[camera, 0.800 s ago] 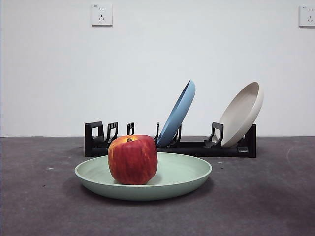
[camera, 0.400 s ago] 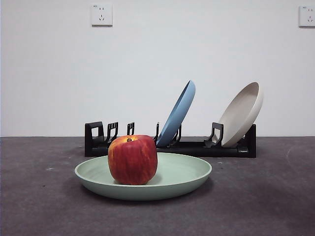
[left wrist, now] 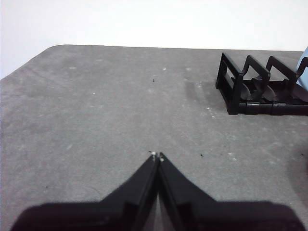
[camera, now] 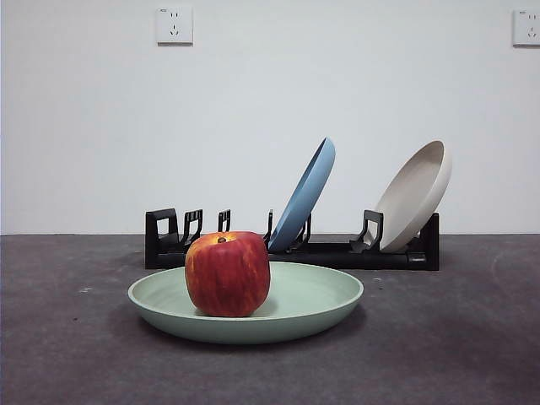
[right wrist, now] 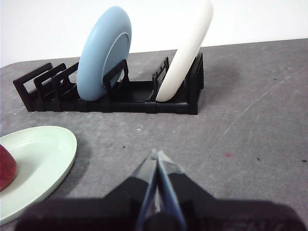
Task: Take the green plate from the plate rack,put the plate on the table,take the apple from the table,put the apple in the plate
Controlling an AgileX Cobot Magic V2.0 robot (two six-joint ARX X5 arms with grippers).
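The green plate [camera: 312, 299] lies flat on the table [camera: 456, 337] in front of the plate rack [camera: 337, 251]. The red apple [camera: 227, 273] stands in the plate, left of its middle. The right wrist view shows the plate's edge [right wrist: 43, 154] and a bit of the apple [right wrist: 6, 168]. My left gripper [left wrist: 157, 156] is shut and empty over bare table, away from the rack's end [left wrist: 255, 89]. My right gripper [right wrist: 156, 155] is shut and empty, apart from the plate and the rack [right wrist: 120, 98]. Neither gripper shows in the front view.
A blue plate [camera: 305, 194] and a beige plate [camera: 413, 196] lean in the rack; both show in the right wrist view, blue [right wrist: 103, 53] and beige [right wrist: 185, 53]. The rack's left slots stand empty. A white wall is behind.
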